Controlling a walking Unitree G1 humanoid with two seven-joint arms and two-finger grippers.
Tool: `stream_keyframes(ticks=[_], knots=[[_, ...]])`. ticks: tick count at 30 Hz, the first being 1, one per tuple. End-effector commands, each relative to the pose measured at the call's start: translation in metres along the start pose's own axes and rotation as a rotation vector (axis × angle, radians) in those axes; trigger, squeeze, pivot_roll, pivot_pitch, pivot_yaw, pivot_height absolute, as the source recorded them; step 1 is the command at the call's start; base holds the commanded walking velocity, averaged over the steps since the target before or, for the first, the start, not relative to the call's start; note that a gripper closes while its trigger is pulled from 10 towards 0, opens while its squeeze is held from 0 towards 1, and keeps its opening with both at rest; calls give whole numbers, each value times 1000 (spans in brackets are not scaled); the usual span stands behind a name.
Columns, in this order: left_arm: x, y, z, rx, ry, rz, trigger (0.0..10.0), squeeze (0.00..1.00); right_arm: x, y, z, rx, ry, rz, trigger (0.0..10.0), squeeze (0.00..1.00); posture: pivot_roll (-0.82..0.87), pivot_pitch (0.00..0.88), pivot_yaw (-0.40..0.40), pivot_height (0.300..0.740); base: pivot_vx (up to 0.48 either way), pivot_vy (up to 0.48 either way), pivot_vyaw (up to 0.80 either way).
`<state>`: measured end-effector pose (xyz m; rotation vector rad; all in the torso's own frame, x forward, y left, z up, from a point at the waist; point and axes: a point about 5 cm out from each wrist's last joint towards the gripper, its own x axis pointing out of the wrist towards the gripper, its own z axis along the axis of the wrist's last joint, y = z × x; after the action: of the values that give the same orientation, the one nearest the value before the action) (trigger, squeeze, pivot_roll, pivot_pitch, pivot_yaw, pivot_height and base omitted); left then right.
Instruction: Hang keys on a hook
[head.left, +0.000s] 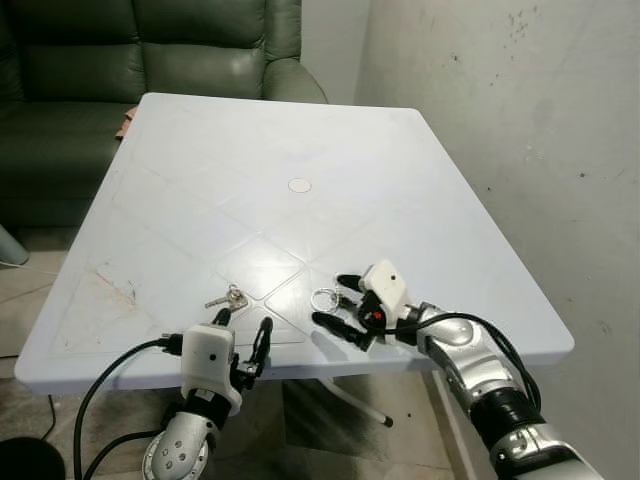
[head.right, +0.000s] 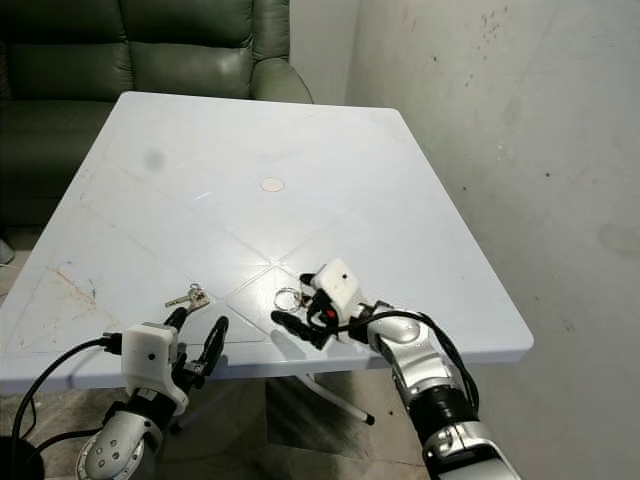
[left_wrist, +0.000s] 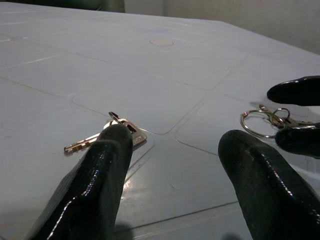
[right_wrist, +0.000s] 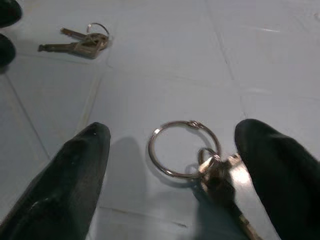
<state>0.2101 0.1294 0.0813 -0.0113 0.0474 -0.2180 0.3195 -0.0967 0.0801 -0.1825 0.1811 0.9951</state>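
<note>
White table (head.left: 300, 130) — right gripper (head.left: 338, 299) spread wide around ringed keys (right_wrist: 197, 155); left gripper (head.left: 243, 327) parted at near edge.

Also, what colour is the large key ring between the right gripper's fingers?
Silver metal; the key ring shows best in the right wrist view.

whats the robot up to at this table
The robot is reaching for keys on a white table. Its right gripper is open and set down around a large key ring with keys attached, not yet closed on it. Its left gripper, also open, hovers at the table's near edge just short of a second small bunch of keys. Nothing is picked up yet.
</note>
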Motion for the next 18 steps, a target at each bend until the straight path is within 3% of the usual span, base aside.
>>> stream_keyframes(ticks=[1,14,15,18], knots=[[-1,-2,2,4,-4,2,10000,0,6,-3,9,-15,-23,-10,0,0,19,45,-101,732,0,0,0],[-2,-1,2,10,2,19,10000,0,2,-17,9,-40,-2,-67,0,0,20,58,-101,732,0,0,0],[-2,-1,2,10,2,21,10000,0,1,-18,8,-45,3,-69,1020,0,21,59,-101,732,0,0,0],[-2,-1,3,10,1,23,10000,0,-1,-19,7,-52,18,-63,1765,0,21,59,-101,732,0,0,0]])
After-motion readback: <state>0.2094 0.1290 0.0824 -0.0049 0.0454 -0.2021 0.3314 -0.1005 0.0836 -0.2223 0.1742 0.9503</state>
